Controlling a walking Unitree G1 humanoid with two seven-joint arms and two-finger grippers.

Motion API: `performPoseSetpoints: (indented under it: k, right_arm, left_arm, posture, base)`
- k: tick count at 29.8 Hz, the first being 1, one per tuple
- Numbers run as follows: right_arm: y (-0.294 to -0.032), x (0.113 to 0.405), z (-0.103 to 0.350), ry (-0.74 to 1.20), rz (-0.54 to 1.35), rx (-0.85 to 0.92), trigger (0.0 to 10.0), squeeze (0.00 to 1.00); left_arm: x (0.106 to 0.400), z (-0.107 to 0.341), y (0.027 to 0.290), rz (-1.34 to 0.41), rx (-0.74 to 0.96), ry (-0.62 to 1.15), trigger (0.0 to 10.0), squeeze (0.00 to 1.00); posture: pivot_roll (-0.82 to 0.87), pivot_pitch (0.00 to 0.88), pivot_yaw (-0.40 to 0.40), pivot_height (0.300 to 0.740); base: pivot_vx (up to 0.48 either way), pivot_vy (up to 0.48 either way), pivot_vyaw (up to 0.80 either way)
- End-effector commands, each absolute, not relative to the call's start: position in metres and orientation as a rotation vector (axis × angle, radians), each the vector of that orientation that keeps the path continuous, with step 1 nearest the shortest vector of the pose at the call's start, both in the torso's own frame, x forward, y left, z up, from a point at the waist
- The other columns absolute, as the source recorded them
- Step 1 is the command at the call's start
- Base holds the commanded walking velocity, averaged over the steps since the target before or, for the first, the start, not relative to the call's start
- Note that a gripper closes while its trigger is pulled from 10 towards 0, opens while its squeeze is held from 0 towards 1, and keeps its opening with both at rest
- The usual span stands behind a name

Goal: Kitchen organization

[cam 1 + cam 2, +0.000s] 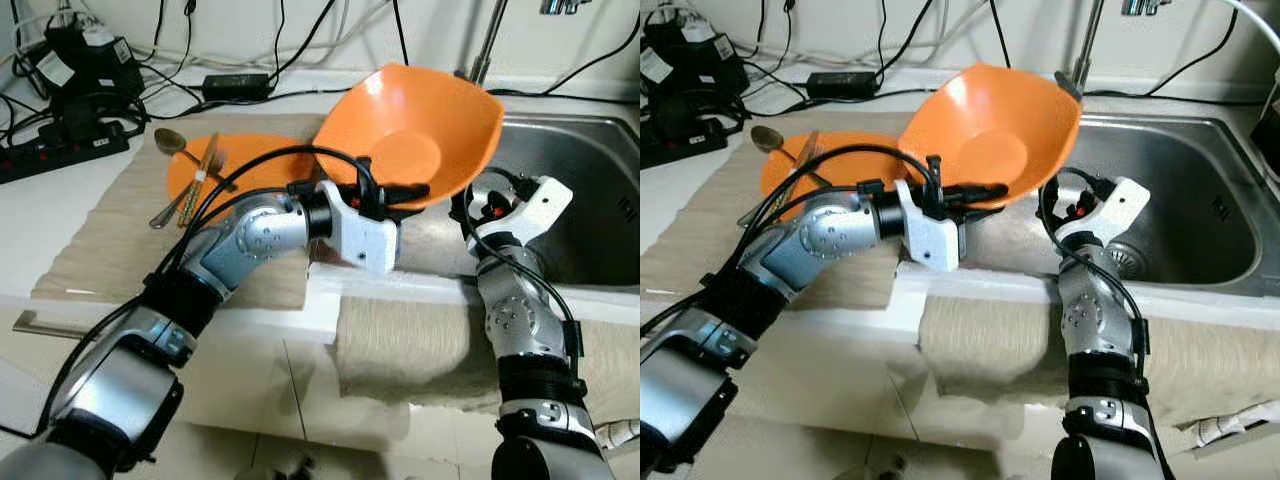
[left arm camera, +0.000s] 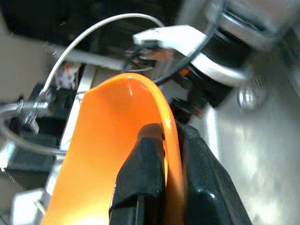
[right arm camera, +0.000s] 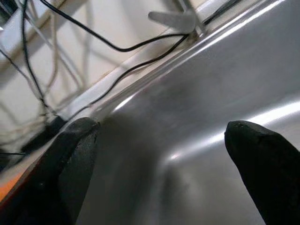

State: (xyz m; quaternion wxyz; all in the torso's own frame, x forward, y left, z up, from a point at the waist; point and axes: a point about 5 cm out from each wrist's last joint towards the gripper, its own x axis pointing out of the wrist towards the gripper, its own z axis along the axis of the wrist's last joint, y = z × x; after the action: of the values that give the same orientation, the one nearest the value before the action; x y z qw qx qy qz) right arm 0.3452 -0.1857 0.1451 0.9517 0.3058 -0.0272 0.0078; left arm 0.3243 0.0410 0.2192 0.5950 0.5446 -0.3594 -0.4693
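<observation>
L gripper (image 1: 400, 192) clamped on orange bowl (image 1: 415, 130) rim, bowl tilted up over sink (image 1: 590, 190) L edge | R gripper (image 3: 159, 154) fingers apart, empty, inside sink just R of bowl, nearer | plate (image 1: 240, 165) w/ spoon L of sink

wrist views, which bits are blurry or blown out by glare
Left wrist view: the left tool, shut on the orange plastic bowl's rim, is soft from closeness, the background smeared. Right wrist view: the open right tool's black fingers are out of focus; bright glare streaks cross the stainless steel sink. Eye views stay sharp.
</observation>
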Motion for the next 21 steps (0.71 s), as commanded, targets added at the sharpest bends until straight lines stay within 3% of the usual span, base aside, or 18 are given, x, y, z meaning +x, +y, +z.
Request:
performPoseSetpoints:
  k: [1, 21]
  right_arm:
    - [-0.181, 0.349, 0.163, -0.097, 0.083, 0.665, 10.0, 0.0]
    - [-0.181, 0.315, 0.139, 0.105, 0.315, 0.58, 10.0, 0.0]
  left_arm:
    - [0.323, 0.217, 0.039, -1.123, 1.366, -0.891, 0.0, 0.0]
    - [0.368, 0.195, 0.077, -0.903, 1.618, -0.746, 0.0, 0.0]
  posture:
    - [0.0, 0.0, 0.076, 0.74]
    - [-0.03, 0.0, 0.072, 0.74]
  base:
    - [0.0, 0.0, 0.0]
    - [0.0, 0.0, 0.0]
